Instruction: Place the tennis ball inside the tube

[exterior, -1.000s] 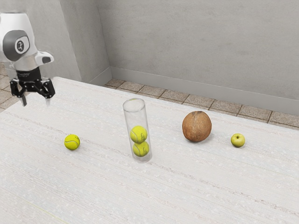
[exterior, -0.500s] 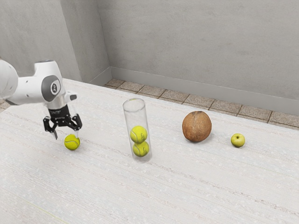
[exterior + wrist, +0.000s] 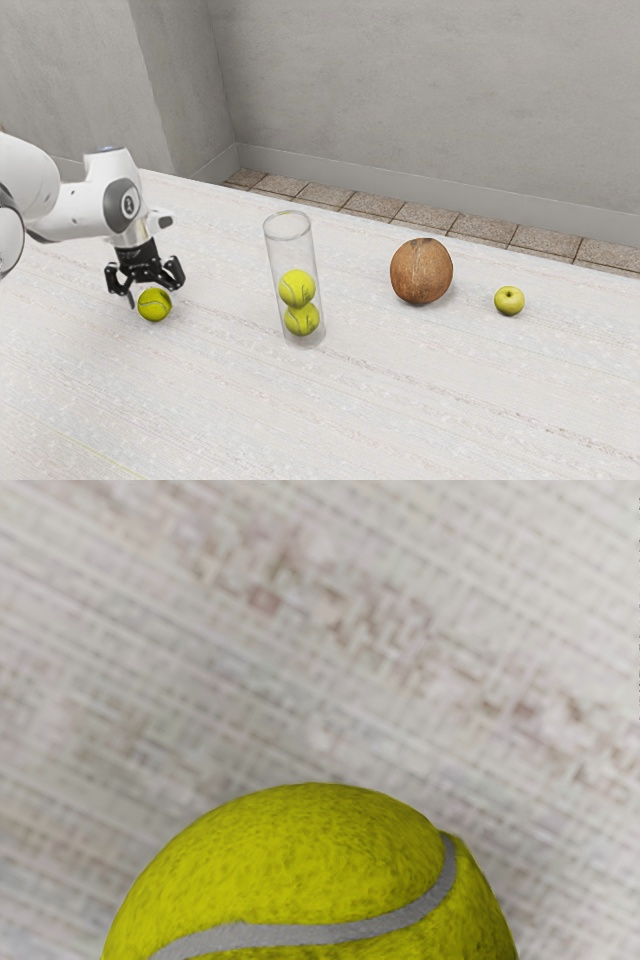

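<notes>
From here the table (image 3: pixel 400 410) has open room, well inside its far edge, between the arm (image 3: pixel 72 208), cut off at left, and the middle's tube (image 3: pixel 289 250), the claw (image 3: pixel 150 297) standing open over the resting ball (image 3: pixel 155 306), one finger hard to make out.

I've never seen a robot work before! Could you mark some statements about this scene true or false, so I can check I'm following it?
1. The clear tube has two tennis balls inside, one above the other. True.
2. The coconut sits between the tube and the apple. True.
3. The apple is bright red. False: it is yellow-green.
4. The gripper is down at the loose tennis ball. True.
5. The loose tennis ball is already in the tube. False: it is outside, on the table.
6. The tube is lying on its side. False: it stands upright.
</notes>
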